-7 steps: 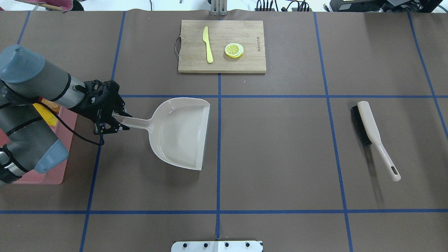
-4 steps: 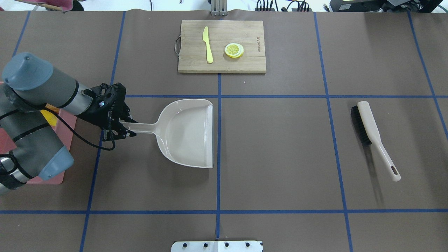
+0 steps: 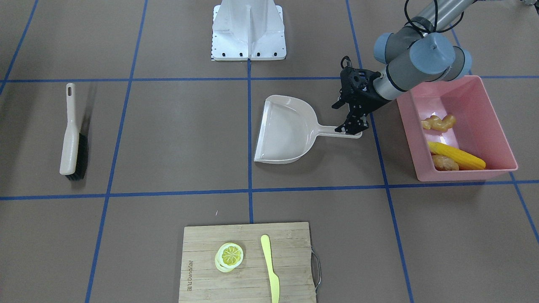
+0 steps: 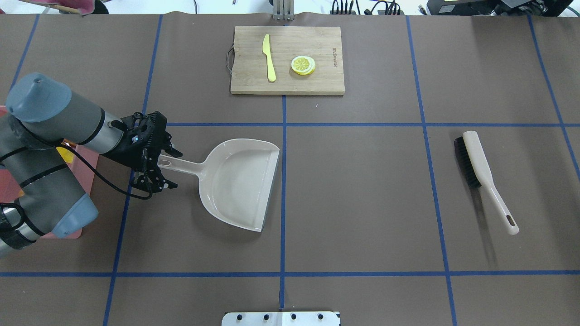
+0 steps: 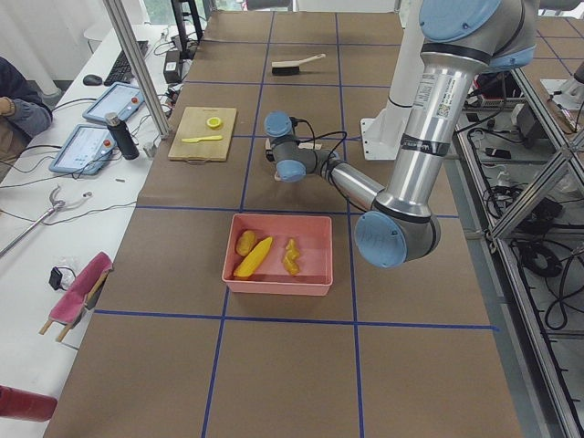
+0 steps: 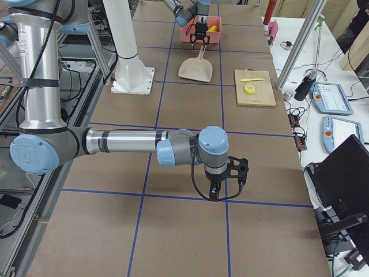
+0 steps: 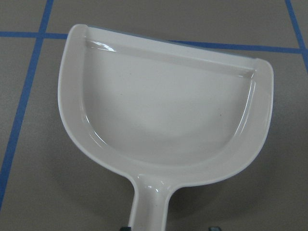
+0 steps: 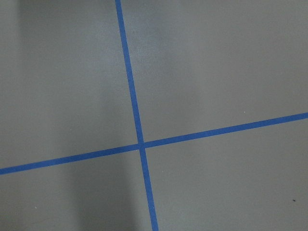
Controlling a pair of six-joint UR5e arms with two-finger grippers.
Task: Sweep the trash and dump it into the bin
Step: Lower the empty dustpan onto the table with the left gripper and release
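The pink bin [image 3: 463, 174] stands at the table's left end and holds the corn cob [image 3: 457, 155], the potato [image 3: 444, 163] and the ginger root [image 3: 438, 123]. From overhead only a strip of the bin [image 4: 88, 181] shows under my left arm. The beige dustpan [image 4: 240, 181] lies flat and empty on the table. My left gripper [image 4: 174, 168] is open, with its fingers either side of the end of the pan's handle [image 3: 345, 134]. My right gripper [image 6: 222, 186] hangs over bare table and shows only in the exterior right view, where it is open.
A beige hand brush [image 4: 480, 172] lies on the table's right side. A wooden cutting board [image 4: 326, 40] at the far edge carries a yellow-green knife [image 4: 269, 56] and a lemon slice [image 4: 302, 64]. The robot's base plate [image 4: 281, 318] is at the near edge.
The dustpan has come down from a tilted, held pose and now lies flat, turned a little. My left gripper has opened off its handle.
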